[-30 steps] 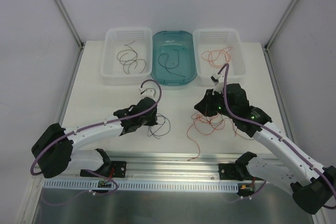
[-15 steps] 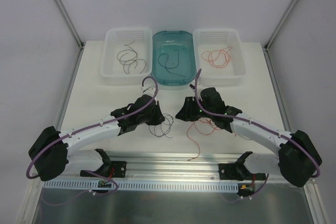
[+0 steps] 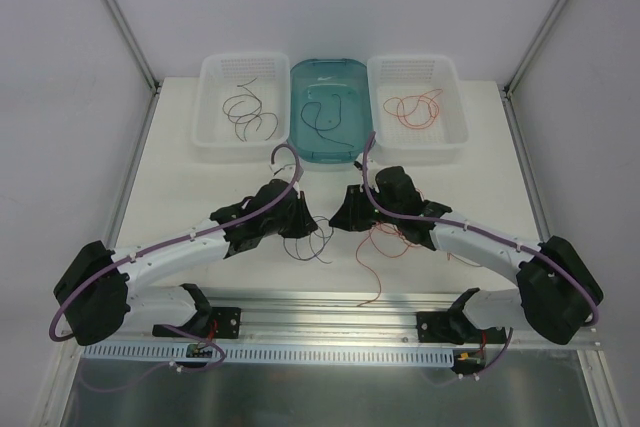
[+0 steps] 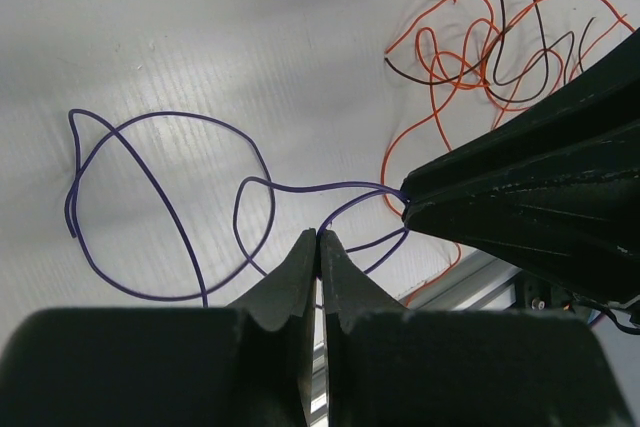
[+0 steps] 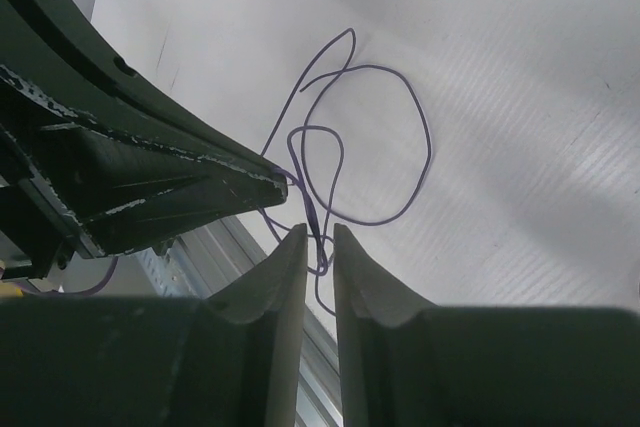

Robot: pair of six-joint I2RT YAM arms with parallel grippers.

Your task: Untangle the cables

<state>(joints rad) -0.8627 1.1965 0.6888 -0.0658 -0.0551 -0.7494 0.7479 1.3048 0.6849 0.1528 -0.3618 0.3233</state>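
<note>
From above, the two arms meet over the middle of the bench (image 3: pixel 190 187), pincer tips nearly touching, but their jaws are too small there to judge. That view alone shows the far row: a white basket (image 3: pixel 212 137) with dark brown cables, a teal tub (image 3: pixel 300 142) with a dark one, and a second white basket (image 3: pixel 456 137) with red-orange ones.

The left wrist view shows the left pincer (image 4: pixel 317 239) clenched, with a purple cable (image 4: pixel 190 114) meeting its tip and looping over the bench. Beyond lies a tangle of red-orange cables (image 4: pixel 440 57) with a dark brown cable (image 4: pixel 520 7) woven through.

The right wrist view shows the right pincer (image 5: pixel 318 232) closing. Its jaws stand slightly apart around a strand of the same purple cable. The red tangle is out of this view.
</note>
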